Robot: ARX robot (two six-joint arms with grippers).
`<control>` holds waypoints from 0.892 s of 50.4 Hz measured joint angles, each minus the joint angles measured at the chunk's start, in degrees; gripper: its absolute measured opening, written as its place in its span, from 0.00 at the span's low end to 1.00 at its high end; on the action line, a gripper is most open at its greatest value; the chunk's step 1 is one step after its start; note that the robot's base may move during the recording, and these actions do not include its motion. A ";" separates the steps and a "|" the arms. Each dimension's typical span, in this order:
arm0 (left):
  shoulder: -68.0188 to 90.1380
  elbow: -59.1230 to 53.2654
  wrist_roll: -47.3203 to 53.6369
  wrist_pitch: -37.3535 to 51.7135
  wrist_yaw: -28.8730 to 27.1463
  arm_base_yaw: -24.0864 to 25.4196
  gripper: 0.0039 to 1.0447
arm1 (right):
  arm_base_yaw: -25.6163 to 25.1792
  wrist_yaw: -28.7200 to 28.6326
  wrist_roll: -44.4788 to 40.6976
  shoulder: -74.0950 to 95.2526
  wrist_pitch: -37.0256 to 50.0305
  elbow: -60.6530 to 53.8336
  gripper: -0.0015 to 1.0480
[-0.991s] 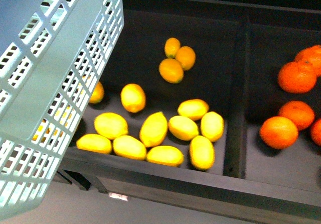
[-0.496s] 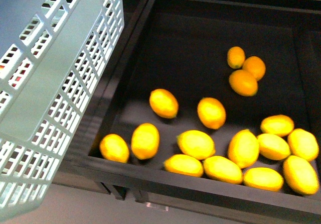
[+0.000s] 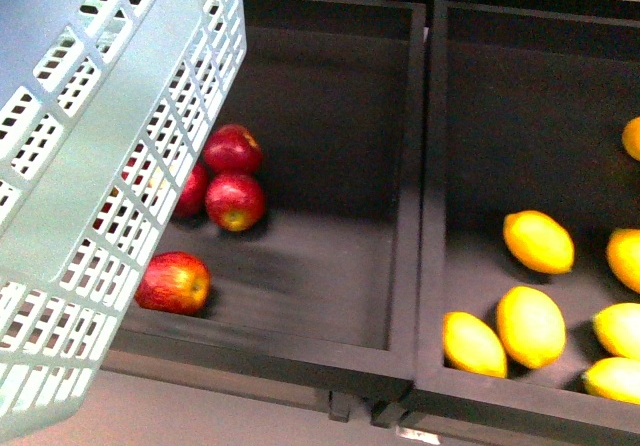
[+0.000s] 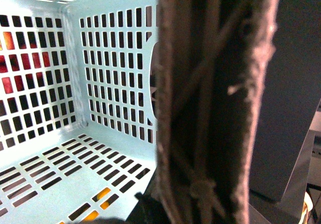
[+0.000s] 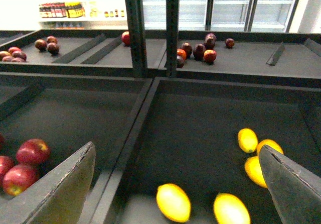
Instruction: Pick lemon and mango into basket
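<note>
Basket (image 3: 100, 136) hangs tilted, its handle (image 4: 210, 103) close across the left wrist view; the left gripper's grip cannot be told. Right gripper (image 5: 176, 147) gapes wide, empty.

Dark produce bins (image 3: 320, 116) side by side; upright posts (image 5: 133, 28) between; glass-door coolers (image 5: 225, 3) behind, brightly lit.

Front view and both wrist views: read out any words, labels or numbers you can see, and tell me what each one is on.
No text can be read in any view.
The white tag under the front edge of the black bin: too small and blurred to read.
The bottles on the far shelf: their labels are too small to read.
The basket: no print shows on it.
</note>
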 joint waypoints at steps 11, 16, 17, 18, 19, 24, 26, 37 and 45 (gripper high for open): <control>0.00 0.02 -0.02 0.00 0.11 -0.02 0.04 | 0.00 0.04 0.00 0.02 0.00 0.00 0.92; 0.22 0.02 0.22 -0.02 -0.33 0.31 0.04 | -0.13 -0.46 -0.02 0.02 0.00 -0.02 0.92; 0.24 0.02 0.20 -0.02 -0.57 0.48 0.04 | -0.13 -0.55 0.00 0.02 0.02 -0.04 0.92; 0.24 0.02 0.20 -0.02 -0.74 0.52 0.04 | -0.11 -0.48 -0.02 0.00 0.02 -0.04 0.92; 0.22 0.02 0.22 -0.02 -0.98 0.59 0.04 | -0.13 -0.50 -0.02 0.00 0.02 -0.04 0.92; -0.04 0.02 0.98 0.00 -1.40 0.59 0.04 | -0.13 -0.37 0.00 0.02 0.00 -0.04 0.92; -0.04 0.02 1.09 0.00 -1.29 0.57 0.04 | -0.11 -0.37 0.00 0.02 0.00 -0.04 0.92; 3.78 3.19 13.97 -3.61 9.46 -0.17 0.04 | -0.13 -0.20 0.00 0.02 0.00 -0.04 0.92; 13.38 8.44 28.17 0.35 9.40 -6.75 0.04 | -0.13 -0.20 0.00 0.02 0.00 -0.04 0.92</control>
